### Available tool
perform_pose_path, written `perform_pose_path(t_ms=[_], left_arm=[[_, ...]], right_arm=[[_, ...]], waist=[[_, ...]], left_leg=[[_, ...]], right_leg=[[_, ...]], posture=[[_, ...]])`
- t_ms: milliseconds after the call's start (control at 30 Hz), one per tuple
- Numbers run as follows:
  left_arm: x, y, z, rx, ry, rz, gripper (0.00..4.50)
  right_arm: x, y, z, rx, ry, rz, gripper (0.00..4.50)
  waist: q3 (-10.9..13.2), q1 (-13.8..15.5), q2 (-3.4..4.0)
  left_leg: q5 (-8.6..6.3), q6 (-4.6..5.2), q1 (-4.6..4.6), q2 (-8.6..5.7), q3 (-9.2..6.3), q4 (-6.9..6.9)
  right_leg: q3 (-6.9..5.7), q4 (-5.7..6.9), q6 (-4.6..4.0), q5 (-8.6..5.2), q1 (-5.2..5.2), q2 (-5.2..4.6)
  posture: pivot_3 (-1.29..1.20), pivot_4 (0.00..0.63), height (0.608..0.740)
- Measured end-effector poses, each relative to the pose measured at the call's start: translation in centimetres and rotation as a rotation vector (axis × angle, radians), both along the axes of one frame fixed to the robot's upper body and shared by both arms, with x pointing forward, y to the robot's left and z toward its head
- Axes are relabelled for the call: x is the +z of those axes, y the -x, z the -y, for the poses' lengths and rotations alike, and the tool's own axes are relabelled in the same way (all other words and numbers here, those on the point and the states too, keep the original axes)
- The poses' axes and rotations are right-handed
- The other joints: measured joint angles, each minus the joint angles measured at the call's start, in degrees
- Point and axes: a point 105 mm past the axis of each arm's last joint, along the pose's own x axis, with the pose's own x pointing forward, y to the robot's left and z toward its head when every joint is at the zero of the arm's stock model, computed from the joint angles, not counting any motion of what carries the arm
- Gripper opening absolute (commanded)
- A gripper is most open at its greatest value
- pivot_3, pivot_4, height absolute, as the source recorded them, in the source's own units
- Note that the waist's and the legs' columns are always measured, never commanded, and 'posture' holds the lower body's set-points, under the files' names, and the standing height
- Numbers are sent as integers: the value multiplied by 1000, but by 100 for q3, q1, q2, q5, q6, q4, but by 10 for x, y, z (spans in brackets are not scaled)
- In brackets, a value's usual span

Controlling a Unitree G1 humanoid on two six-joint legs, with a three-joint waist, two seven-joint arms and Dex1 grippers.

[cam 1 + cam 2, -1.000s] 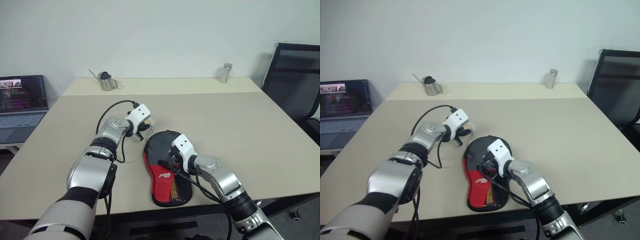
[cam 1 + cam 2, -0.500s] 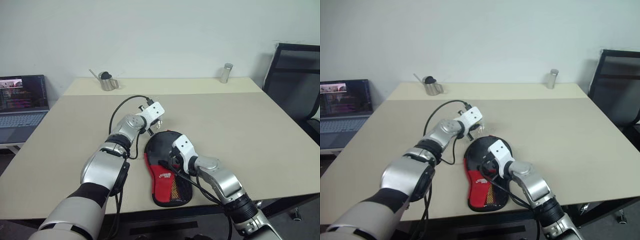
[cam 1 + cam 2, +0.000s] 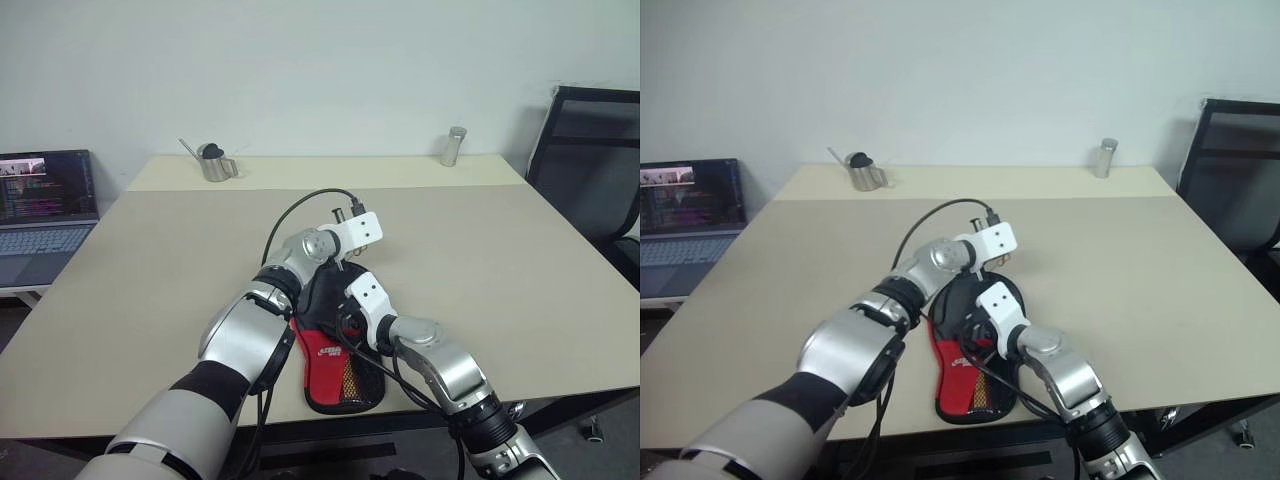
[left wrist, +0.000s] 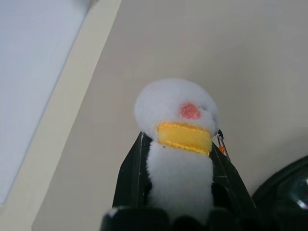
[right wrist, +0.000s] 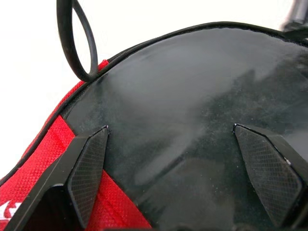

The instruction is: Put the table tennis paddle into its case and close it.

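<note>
one case lies near the table's near edge, about midway along it, red part toward the robot and rounded black end pointing to the far edge. whether that glossy black round surface is the table tennis paddle already slid inside or the pouch's own top cannot be told from here; no separate bat lies on the table. the task looks to be in its later part: a judgement, since the closure cannot be made out. if the bat is in, zipping remains.

two grippers work over the pouch. the right gripper hovers just above the black round end with its fingers spread wide, gripping nothing. the left gripper is clamped tight on one small white plush pull with a yellow band and pink spot, held just above the case's far end. one black cord loop curls beside the case.

one metal pitcher and one metal shaker stand along the far edge.
</note>
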Motion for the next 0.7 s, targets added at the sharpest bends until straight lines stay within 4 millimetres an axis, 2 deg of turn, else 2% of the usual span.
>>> perform_pose_path(t_ms=[233, 533, 700], left_arm=[[-9, 20, 38, -163, -6, -53, 415], [-17, 31, 50, -244, -23, -105, 415], [-19, 34, 50, -264, -22, -143, 2104]], right_arm=[[1, 0, -2, -5, -4, 2, 4500], [1, -1, -4, -3, -4, 1, 4500], [0, -2, -4, -5, 0, 0, 4500]], waist=[[-1, 0, 2], [-9, -2, 11], [-17, -2, 17]], left_leg=[[0, 0, 0, 0, 0, 0], [0, 0, 5, 0, -3, 0], [0, 0, 14, 0, -3, 0]], right_leg=[[0, -1, 0, 0, 0, 0], [2, 1, 0, 0, 2, 1], [3, 1, 0, 0, 8, 1]], posture=[[0, 150, 740], [0, 150, 740], [0, 150, 740]])
